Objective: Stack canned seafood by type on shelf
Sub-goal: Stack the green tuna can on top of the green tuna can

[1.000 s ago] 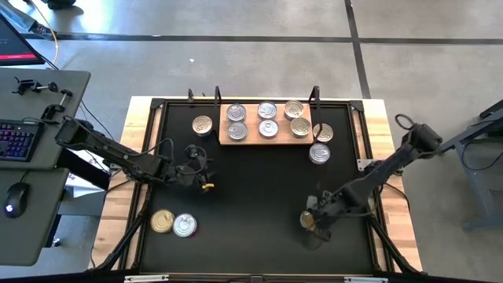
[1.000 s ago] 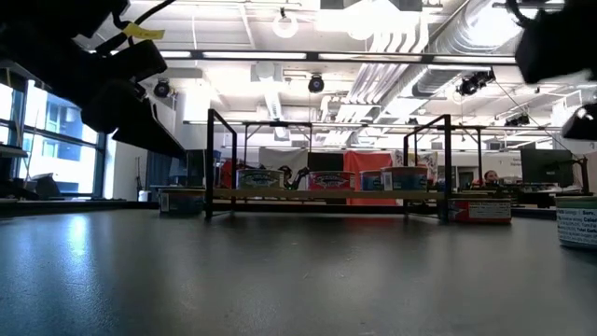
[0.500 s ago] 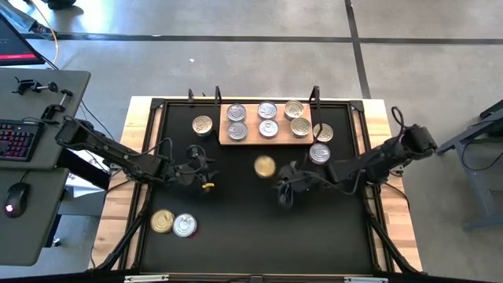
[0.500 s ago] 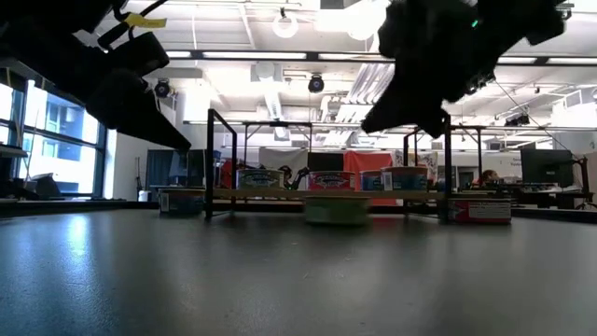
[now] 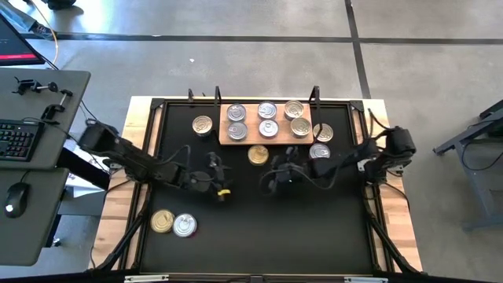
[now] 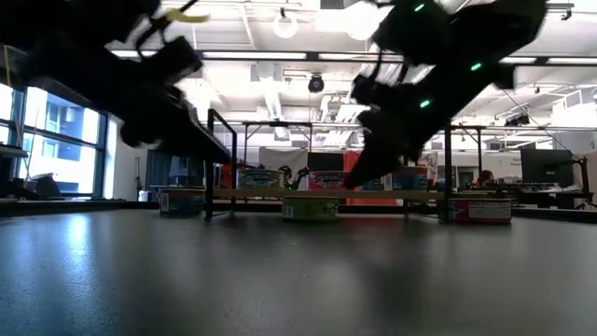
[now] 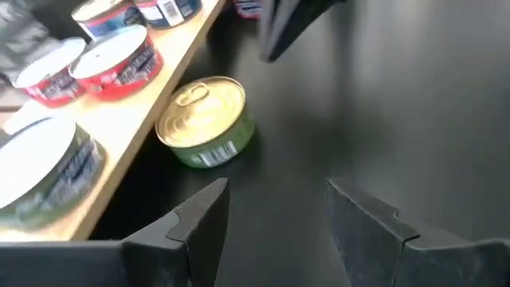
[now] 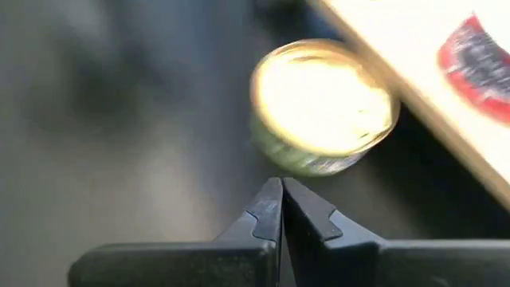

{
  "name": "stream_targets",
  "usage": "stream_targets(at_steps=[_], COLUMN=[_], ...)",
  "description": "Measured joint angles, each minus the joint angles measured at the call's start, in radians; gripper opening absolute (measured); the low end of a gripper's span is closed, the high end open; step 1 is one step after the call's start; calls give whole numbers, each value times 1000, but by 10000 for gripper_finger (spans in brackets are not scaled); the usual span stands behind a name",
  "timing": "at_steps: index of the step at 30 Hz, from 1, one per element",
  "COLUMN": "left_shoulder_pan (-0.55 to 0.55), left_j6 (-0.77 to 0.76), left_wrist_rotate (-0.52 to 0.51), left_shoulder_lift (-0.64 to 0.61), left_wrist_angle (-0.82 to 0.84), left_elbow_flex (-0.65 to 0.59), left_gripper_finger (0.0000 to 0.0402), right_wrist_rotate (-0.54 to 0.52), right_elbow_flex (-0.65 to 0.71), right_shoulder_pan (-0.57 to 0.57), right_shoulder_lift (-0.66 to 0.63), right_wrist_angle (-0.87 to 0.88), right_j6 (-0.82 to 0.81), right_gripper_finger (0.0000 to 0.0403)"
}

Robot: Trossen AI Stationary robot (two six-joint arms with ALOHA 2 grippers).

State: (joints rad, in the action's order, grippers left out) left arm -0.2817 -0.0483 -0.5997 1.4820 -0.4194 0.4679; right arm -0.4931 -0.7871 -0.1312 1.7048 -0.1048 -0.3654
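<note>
My right gripper [image 8: 280, 209] is clenched tight, its two fingertips pressed together with nothing between them. Just ahead of the tips, not touching, sits a gold-lidded can [image 8: 323, 106] with a green band, resting on the black mat [image 5: 259, 228] right at the front edge of the shelf [image 5: 228, 140]. From above, that can [image 5: 258, 155] lies just below the middle of the pale wooden board, and my right gripper [image 5: 275, 179] hangs close beside it on the mat side.

My left gripper [image 7: 275, 209] is spread, fingers apart and empty, pointing toward the same gold-lidded can [image 7: 205, 121] from farther back; from above it [image 5: 221, 185] hovers over the mat, left of the can and apart from it.

On the shelf stand six cans in two rows of three: silver lids [image 5: 236, 113] to the left and middle, gold ones [image 5: 299, 126] at the right end. A gold-topped can [image 5: 202, 124] sits on the mat just left of the board, and two more cans [image 5: 322, 133] sit off its right end. Near the mat's front-left corner a gold can [image 5: 163, 221] and a silver can [image 5: 185, 226] sit touching side by side.
</note>
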Motion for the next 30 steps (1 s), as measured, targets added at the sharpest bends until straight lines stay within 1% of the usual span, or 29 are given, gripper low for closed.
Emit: stream_targets(at_steps=[2,5,6,8,11,13,15,18,23,25,27,30], left_shoulder_pan=[1,1,1,1,-1,-9,-22,-44,-78,-90,-95,-89], left_j6=[41,95,95,73,4,-46,-76,-104,-115,-115,-97,-38], left_wrist_rotate=[-31,-66,-98,-162,-231,-238,-244,-246,-257,-255,-244,-167], left_shoulder_lift=[63,142,158,185,184,165,146,107,63,54,60,81], left_wrist_angle=[7,6,19,72,216,302,359,444,502,523,515,509], left_elbow_flex=[49,123,141,184,227,241,245,240,232,233,234,230], left_gripper_finger=[195,189,187,184,181,180,179,179,179,179,179,179], right_wrist_rotate=[-37,-53,-51,-44,0,61,142,226,375,385,368,303], right_elbow_flex=[-43,-122,-152,-217,-299,-335,-364,-418,-492,-530,-556,-567], right_shoulder_pan=[21,43,52,73,105,119,125,124,79,57,35,-1], right_shoulder_lift=[45,88,95,107,134,159,182,230,266,258,234,207], right_wrist_angle=[1,48,89,228,403,440,417,390,290,295,349,440], right_j6=[5,32,32,23,-5,-4,5,4,80,118,141,145], right_gripper_finger=[4,4,4,4,4,4,4,4,4,4,4,4])
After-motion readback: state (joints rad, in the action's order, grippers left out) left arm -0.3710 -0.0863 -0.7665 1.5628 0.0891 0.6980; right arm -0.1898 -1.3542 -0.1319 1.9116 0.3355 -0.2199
